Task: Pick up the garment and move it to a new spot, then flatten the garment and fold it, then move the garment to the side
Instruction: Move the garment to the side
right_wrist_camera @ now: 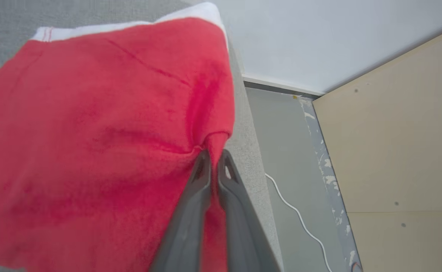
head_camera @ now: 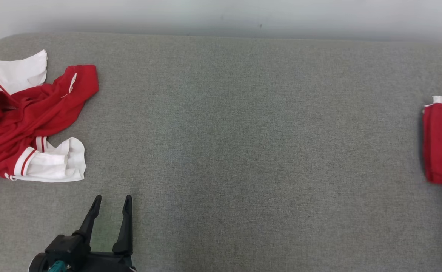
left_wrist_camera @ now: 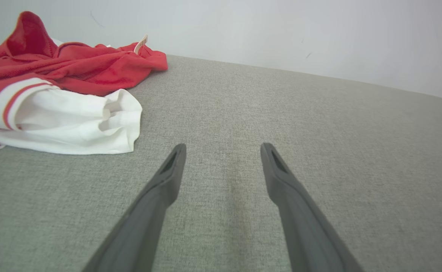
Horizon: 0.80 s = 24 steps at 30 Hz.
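Right wrist view has the right fingers pressed together on a pinch of the folded red garment, whose bulk lies ahead and to their left, at the edge of the worktop. This looks like the last step, setting the fold aside; next they should part and lift clear without dragging cloth. The left fingers stand spread and empty, a crumpled red-and-white garment just beyond them to the left.

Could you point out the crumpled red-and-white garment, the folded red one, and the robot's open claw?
crumpled garment (head_camera: 36,113): head view, on its red middle.
folded garment (right_wrist_camera: 92,132): right wrist view, on its red top face.
left gripper (head_camera: 113,199): head view, midway between its two fingertips.
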Available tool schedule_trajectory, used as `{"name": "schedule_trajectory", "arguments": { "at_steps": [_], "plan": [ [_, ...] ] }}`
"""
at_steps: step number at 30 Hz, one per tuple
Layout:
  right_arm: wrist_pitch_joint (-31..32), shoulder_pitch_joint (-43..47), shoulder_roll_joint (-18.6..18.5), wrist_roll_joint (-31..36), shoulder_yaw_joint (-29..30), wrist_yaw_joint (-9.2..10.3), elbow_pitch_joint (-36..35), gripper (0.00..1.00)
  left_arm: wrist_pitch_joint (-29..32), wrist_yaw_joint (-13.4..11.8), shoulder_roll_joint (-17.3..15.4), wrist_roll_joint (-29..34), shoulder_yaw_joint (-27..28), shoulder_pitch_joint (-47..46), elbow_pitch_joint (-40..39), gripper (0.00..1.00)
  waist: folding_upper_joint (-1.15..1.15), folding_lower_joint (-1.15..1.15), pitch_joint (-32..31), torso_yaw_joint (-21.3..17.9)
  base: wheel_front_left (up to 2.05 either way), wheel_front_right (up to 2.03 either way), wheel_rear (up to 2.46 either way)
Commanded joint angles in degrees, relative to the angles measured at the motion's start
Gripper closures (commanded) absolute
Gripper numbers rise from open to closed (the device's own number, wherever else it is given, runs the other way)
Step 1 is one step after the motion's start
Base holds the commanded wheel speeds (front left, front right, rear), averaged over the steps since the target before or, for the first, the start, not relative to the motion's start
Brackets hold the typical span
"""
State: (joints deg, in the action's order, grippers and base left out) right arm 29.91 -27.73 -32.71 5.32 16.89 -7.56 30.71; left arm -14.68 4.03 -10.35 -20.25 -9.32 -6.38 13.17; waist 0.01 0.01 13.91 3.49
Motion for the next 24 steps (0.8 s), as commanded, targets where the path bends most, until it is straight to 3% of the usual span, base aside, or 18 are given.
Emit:
{"name": "schedule_trajectory", "arguments": {
  "at_steps": [1,7,16,24],
  "plan": [
    [-1.0,1.0,-1.2,0.7,0.1,0.14,-0.4,1.0,0.0,0.0,-0.3,-0.2,-0.1,-0.6,-0.3,0.0,-0.01,-0.01,0.2,-0.1,0.0,0.0,0.0],
    [-4.6,1.0,-2.5,-0.2,-1.9,0.14,-1.2,1.0,0.3,-0.3,-0.7,-0.4,-0.1,0.1,-0.9,0.0,-0.01,-0.01,0.6,-0.2,0.0,0.0,0.0],
    [-10.3,0.7,-2.3,5.7,-3.1,0.14,-2.5,1.0,0.7,-0.5,-0.4,-0.6,-1.2,-0.7,-0.9,0.0,-0.01,-0.01,1.1,-0.8,0.0,0.0,0.0],
    [-18.6,-2.5,-5.5,6.6,-4.1,0.14,7.2,1.0,0.7,-0.3,-0.3,-0.6,-2.0,-1.2,-0.6,0.0,-0.01,-0.01,1.4,-0.6,0.0,0.0,0.0]
  ]
}}
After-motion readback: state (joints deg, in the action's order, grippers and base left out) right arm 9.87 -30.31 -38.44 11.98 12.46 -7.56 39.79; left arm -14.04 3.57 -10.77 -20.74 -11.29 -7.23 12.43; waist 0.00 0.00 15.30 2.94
